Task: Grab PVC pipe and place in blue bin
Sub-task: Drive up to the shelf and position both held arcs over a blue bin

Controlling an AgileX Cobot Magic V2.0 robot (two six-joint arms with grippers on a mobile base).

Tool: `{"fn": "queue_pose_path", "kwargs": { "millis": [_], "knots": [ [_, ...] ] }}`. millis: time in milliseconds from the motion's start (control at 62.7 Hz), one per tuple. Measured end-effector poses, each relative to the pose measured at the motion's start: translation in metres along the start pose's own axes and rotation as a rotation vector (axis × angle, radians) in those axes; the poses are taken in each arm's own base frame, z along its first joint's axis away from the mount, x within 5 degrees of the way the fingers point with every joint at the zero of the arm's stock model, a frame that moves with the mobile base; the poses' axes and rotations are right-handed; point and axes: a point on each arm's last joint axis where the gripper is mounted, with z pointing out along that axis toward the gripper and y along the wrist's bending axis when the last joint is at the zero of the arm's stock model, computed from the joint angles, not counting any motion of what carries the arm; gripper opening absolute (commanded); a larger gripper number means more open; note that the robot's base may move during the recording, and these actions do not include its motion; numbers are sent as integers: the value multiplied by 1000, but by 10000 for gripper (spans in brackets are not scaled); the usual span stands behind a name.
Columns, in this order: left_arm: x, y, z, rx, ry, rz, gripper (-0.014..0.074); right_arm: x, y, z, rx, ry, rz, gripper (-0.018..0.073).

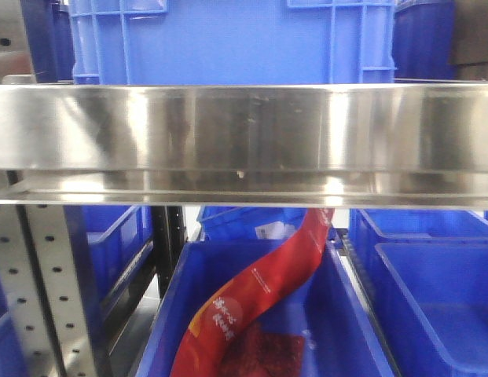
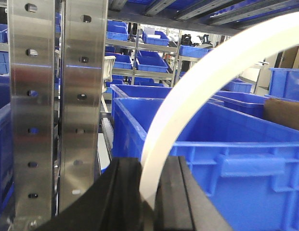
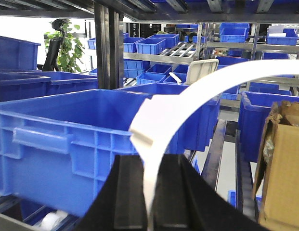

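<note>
Left wrist view: steel upright point(image 2: 33, 110) left; left gripper point(image 2: 149, 187) pinching bowed white PVC pipe point(image 2: 202, 82); blue bin point(image 2: 221, 144) just beyond, right. Right gripper point(image 3: 149, 187) likewise clamped on pipe. Risk: uneven release, bowed pipe springs, misses bin.

The PVC pipe point(image 2: 221, 60) is white, smooth and bent into a wide arc. In the left wrist view it rises from 6 o'clock, clamped between the jaws of the left gripper point(image 2: 148, 185), and curves toward 2 o'clock, in front of a blue bin point(image 2: 226, 159). In the right wrist view the right gripper point(image 3: 150, 183) clamps it too. A thicker sleeve sits low on the arc there, and an open-topped blue bin point(image 3: 67, 130) lies at 9 o'clock.
</note>
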Motion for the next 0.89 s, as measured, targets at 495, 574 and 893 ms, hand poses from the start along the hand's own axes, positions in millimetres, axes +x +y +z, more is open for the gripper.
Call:
{"fn": "queue_pose_path", "kwargs": {
  "millis": [495, 574, 893],
  "knots": [
    [0, 0, 0, 0, 0, 0, -111, 0, 0, 0, 0, 0, -2, -167],
    [0, 0, 0, 0, 0, 0, -111, 0, 0, 0, 0, 0, -2, -167],
    [0, 0, 0, 0, 0, 0, -111, 0, 0, 0, 0, 0, 0, -167]
  ]
}}
